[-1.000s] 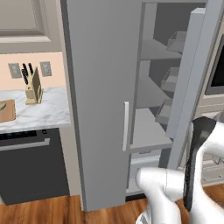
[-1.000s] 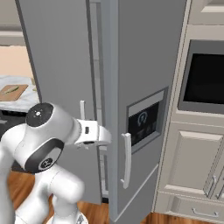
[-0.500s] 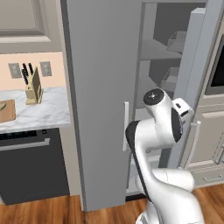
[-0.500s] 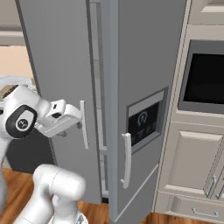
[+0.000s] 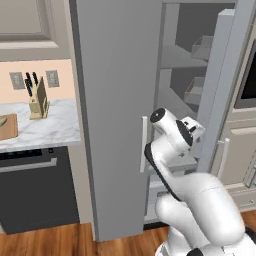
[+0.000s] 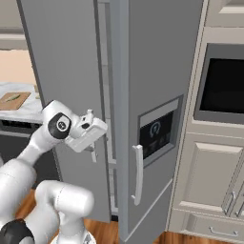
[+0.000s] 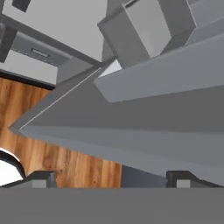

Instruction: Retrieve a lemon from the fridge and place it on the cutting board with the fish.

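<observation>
The fridge (image 5: 115,100) stands with only its right door swung open, its grey shelves (image 5: 180,57) and door bins (image 5: 202,47) showing in the gap. The lemon is hidden from view. My gripper (image 5: 196,131) sits at the front of that gap at mid height, beside the left door's pale handle (image 5: 143,145). In the hand view the gripper (image 7: 111,179) is open, with nothing between its fingertips (image 7: 40,179) and the grey shelves (image 7: 144,109) ahead. The cutting board (image 6: 14,100), with the fish (image 6: 14,97) on it, lies on the counter far to the left.
A knife block (image 5: 37,97) stands on the marble counter (image 5: 50,127) above a dark dishwasher (image 5: 37,185). A wall oven (image 6: 221,86) and beige cabinets (image 6: 209,176) flank the fridge (image 6: 157,71) on the right. The right door (image 5: 220,85) juts out near my arm. Wooden floor lies below.
My hand, already raised at mid height by the open right door, has shifted left and turned. The jaws have stayed wide.
</observation>
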